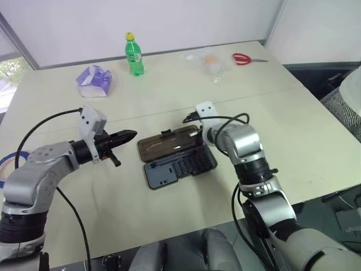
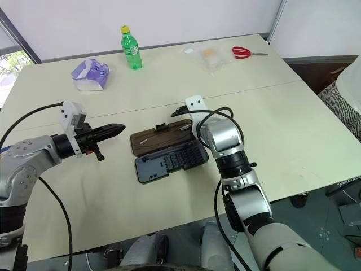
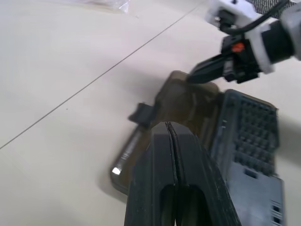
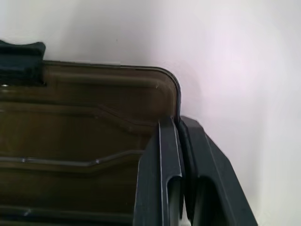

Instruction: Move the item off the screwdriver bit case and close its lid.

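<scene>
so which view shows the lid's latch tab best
The left eye view: the whole open lid lies flat, with the latch tab clear on its far edge. The right eye view shows the same. The left wrist view shows the tab from the side; the right wrist view cuts it off.

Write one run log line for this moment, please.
case: open | lid: flat on table | right gripper: shut on lid edge | left gripper: shut, beside case

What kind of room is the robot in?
Probably an office or workshop room: a big pale table by plain white partition walls, with red scissors, a green bottle and an open screwdriver bit case.
</scene>
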`<state>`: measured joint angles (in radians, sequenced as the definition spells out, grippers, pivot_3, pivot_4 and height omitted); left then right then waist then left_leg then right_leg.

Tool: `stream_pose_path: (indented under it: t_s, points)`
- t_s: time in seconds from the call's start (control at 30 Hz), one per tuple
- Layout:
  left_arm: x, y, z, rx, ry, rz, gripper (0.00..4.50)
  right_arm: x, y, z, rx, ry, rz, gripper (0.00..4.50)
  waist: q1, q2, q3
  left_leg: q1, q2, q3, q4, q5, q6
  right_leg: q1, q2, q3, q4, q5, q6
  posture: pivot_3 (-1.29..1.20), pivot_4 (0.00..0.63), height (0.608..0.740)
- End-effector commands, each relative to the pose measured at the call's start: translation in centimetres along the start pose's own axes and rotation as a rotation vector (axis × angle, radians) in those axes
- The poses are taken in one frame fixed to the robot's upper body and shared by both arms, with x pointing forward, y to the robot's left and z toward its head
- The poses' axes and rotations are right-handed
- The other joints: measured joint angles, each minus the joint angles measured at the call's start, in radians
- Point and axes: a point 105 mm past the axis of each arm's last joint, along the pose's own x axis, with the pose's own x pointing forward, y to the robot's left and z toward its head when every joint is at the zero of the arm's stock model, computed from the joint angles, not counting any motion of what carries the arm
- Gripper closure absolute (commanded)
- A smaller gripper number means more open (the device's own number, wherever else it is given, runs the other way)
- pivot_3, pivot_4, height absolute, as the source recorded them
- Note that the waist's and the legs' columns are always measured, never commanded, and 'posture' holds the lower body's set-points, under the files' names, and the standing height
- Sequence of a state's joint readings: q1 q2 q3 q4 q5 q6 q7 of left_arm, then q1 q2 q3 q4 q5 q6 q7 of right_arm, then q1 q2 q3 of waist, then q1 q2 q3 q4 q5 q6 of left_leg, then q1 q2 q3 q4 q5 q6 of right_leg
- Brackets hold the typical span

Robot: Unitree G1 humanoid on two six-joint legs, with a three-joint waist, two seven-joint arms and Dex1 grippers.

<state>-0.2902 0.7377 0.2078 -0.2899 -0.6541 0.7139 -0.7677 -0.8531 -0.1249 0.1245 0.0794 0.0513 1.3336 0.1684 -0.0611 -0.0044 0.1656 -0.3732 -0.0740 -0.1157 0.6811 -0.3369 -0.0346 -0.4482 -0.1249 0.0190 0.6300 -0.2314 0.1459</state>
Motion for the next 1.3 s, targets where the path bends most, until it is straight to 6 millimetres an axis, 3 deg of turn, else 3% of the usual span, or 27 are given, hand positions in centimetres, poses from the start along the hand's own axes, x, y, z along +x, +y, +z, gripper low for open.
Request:
stream_pose_path:
  t_s: [0.03,0.3,0.87,1.3]
  points:
    - [-0.1,0.0,1.3,0.045,-0.035,0.001,4.5,-1.7,0.3,0.6,-0.014,-0.031,0.019,4.48,0.001,0.0,0.0,0.0,0.0,0.0,0.0,0.0,0.0,0.0,0.0,0.0,0.0,0.0,0.0,0.0,0.15,0.74]
    - [0.2,0.0,1.5,0.047,-0.033,-0.009,4.5,-3.3,-0.4,-0.3,0.028,0.038,-0.007,4.48,0.001,0.0,0.0,0.0,0.0,0.001,0.0,0.0,0.0,-0.001,0.0,0.0,0.0,0.0,0.0,0.0,0.15,0.74]
    - [0.6,-0.1,1.6,0.062,-0.031,-0.021,4.5,-3.1,-1.2,-1.8,0.117,0.062,-0.029,4.48,0.002,0.0,0.0,0.0,0.0,0.001,0.0,0.0,0.0,-0.001,0.0,0.0,0.001,0.0,0.0,0.0,0.15,0.74]
    - [0.3,-0.5,1.3,0.045,-0.03,-0.03,4.5,-5.7,-2.4,0.4,0.071,-0.08,-0.021,4.48,0.003,0.0,0.0,-0.001,0.0,0.002,0.0,0.0,0.0,-0.001,0.0,0.0,0.001,0.0,0.0,0.0,0.15,0.74]
